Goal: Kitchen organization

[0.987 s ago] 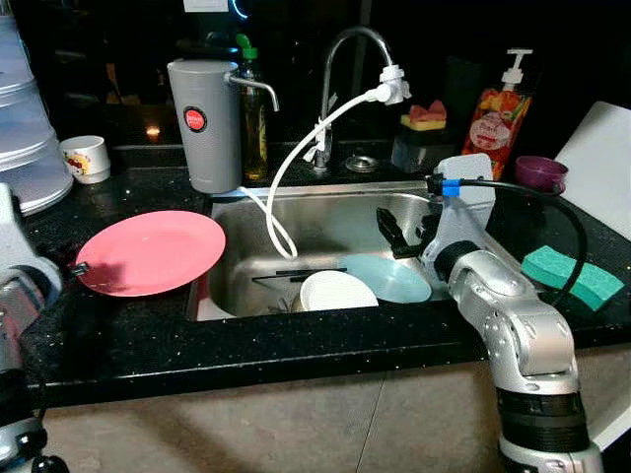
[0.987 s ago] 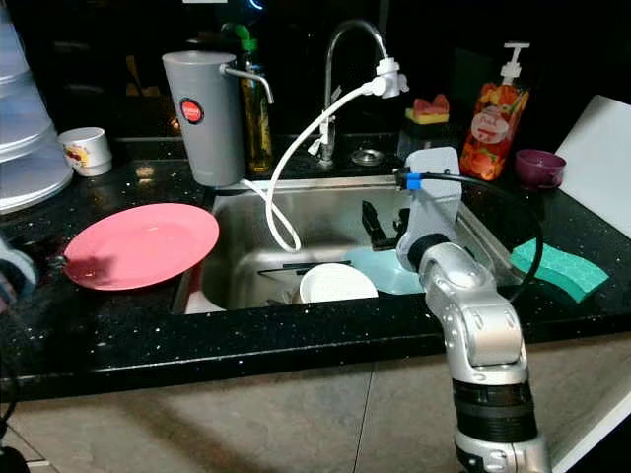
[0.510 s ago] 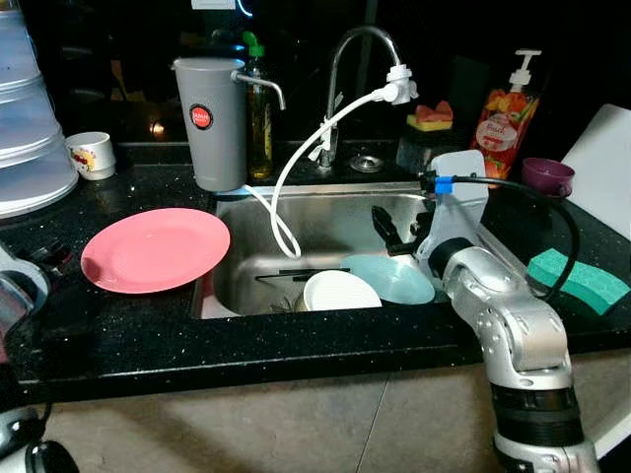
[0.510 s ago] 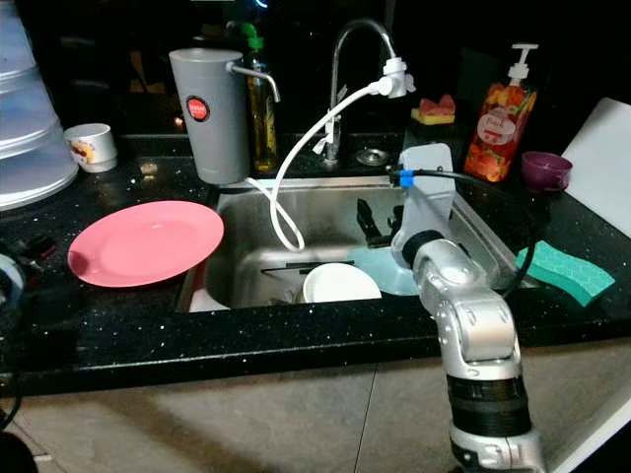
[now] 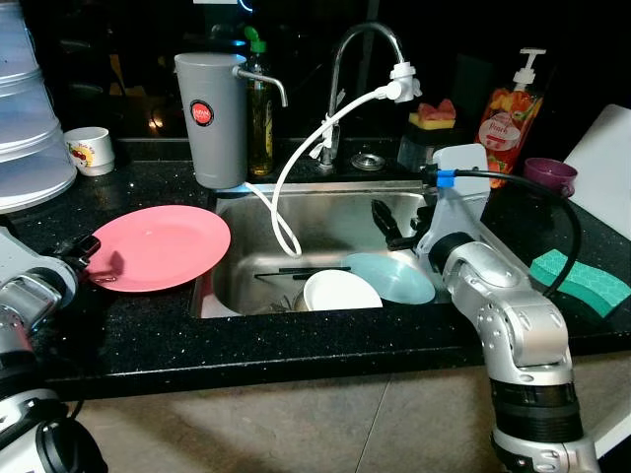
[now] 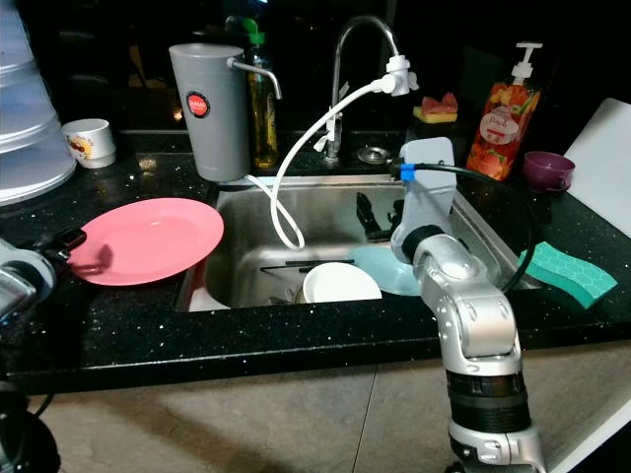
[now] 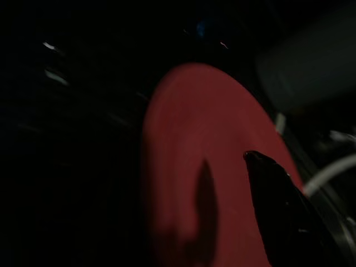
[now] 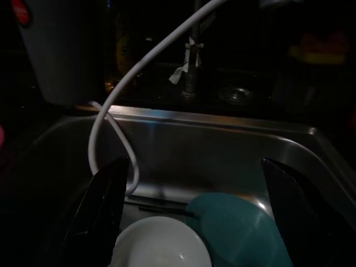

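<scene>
Your right gripper [image 8: 194,211] hung spread wide over the sink [image 5: 325,202], holding nothing, above the teal plate [image 5: 389,278] and white bowl [image 5: 340,292] in the basin. Your left gripper [image 5: 84,246] sat at the pink plate [image 5: 158,246] on the counter; I couldn't tell its opening. Those dishes looked stiff, breakable, probably slick, so you'd best pinch a rim.

Right arm bent forward at elbow, right gripper [image 5: 386,221] low and level with fingers [image 8: 105,192] spread wide; left arm low at left, left gripper [image 5: 83,246] pointing forward, finger spacing unreadable.
</scene>
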Robot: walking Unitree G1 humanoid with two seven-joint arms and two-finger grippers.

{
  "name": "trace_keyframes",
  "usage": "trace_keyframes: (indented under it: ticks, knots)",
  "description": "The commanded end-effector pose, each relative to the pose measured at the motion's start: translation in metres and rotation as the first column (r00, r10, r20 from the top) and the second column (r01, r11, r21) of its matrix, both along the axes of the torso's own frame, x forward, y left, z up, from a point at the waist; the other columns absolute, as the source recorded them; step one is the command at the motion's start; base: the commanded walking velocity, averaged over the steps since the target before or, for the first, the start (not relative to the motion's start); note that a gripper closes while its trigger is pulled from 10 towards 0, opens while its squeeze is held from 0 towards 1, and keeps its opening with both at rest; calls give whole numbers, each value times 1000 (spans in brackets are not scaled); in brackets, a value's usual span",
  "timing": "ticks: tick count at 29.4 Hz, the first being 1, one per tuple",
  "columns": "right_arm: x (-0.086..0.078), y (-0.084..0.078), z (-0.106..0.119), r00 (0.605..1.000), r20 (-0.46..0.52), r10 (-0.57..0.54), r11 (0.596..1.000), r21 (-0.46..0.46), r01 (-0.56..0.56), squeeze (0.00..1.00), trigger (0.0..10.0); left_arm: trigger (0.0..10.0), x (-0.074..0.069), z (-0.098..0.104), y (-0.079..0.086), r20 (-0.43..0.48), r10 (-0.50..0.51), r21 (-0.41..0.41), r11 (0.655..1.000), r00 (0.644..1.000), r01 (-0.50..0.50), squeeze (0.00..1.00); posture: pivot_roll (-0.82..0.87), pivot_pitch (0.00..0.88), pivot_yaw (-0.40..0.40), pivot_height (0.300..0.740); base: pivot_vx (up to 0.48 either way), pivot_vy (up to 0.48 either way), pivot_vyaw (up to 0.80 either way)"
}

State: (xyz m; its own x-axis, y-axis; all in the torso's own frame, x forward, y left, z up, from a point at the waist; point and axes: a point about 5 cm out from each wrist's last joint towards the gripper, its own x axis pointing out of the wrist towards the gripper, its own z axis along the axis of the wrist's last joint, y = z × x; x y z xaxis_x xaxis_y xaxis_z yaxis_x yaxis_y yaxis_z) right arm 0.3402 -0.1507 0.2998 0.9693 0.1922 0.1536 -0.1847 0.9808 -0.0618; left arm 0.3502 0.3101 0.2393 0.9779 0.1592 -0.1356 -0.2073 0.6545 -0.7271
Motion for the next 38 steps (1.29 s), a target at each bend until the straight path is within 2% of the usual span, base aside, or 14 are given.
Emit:
trace_keyframes:
  ticks: [1, 3, 4, 5, 6, 11, 18, 19, 20, 21, 29, 30, 31, 38]
  knots:
    - [0, 2, 2, 1000, 12, 12, 1000, 7, -12, 0, 10000, 5176, 6, -11, -14, -31, -76, -36, 997, 997, 75, 0, 50, 127, -44, 740, 0, 0, 0]
    - [0, 2, 2, 1000, 12, 12, 1000, 7, -13, 0, 10000, 4196, 7, -11, -16, -26, -89, -36, 995, 996, 88, 0, 50, 127, -44, 740, 0, 0, 0]
    - [0, 2, 2, 1000, 12, 12, 1000, 7, -12, 0, 10000, 1765, 7, -11, -17, -25, -95, -36, 995, 995, 94, 0, 50, 127, -44, 740, 0, 0, 0]
    - [0, 2, 2, 1000, 12, 12, 1000, 7, -12, 0, 10000, 1765, 7, -11, -17, -25, -95, -36, 995, 995, 94, 0, 50, 127, -44, 740, 0, 0, 0]
    - [0, 3, 2, 1000, 13, 13, 1000, 9, -13, 0, 10000, 0, 8, -10, -18, -24, -95, -37, 995, 995, 94, 0, 50, 127, -41, 740, 0, 0, 0]
    - [-1, 3, 2, 1000, 14, 13, 1000, 12, -13, 0, 10000, 0, 9, -9, -16, -24, -74, -38, 997, 997, 73, 0, 50, 127, -41, 740, 0, 0, 0]
    - [0, 5, 1, 1000, 14, 14, 1000, 20, -15, 0, 10000, 0, 5, 22, -11, 160, -32, -47, 998, 987, 40, 0, 60, 128, -40, 740, 0, 0, 0]
    - [0, 6, 2, 1000, 15, 16, 1000, 22, -16, 0, 10000, 8078, 4, 30, -14, 200, -54, -35, 997, 978, 63, 0, 61, 127, -40, 740, 0, 0, 0]
    - [0, 6, 2, 1000, 15, 16, 1000, 22, -16, 0, 10000, 8078, 4, 30, -14, 200, -54, -35, 997, 978, 63, 0, 61, 127, -40, 740, 0, 0, 0]
    - [0, 7, 2, 1000, 14, 21, 999, 28, -21, 0, 10000, 10000, 4, 37, -17, 236, -70, -23, 997, 969, 78, 0, 61, 127, -40, 740, 0, 0, 0]
    - [-4, 14, 9, 989, 27, 144, 965, 219, -147, 0, 10000, 10000, -2, 74, -40, 393, -241, 114, 970, 887, 213, 0, 62, 128, -35, 740, 0, 0, 0]
    - [-8, 17, 13, 977, 45, 206, 931, 298, -210, 0, 10000, 10000, -7, 82, -48, 440, -319, 182, 947, 839, 264, 0, 61, 127, -33, 740, 0, 0, 0]
    - [-8, 17, 13, 977, 45, 206, 931, 298, -210, 0, 10000, 10000, -7, 82, -48, 440, -319, 182, 947, 839, 264, 0, 61, 127, -33, 740, 0, 0, 0]
    - [-19, 20, 18, 927, 105, 359, 813, 452, -366, 0, 10000, 10000, -31, 104, -71, 536, -535, 372, 844, 653, 386, 0, 59, 127, -29, 740, 0, 0, 0]
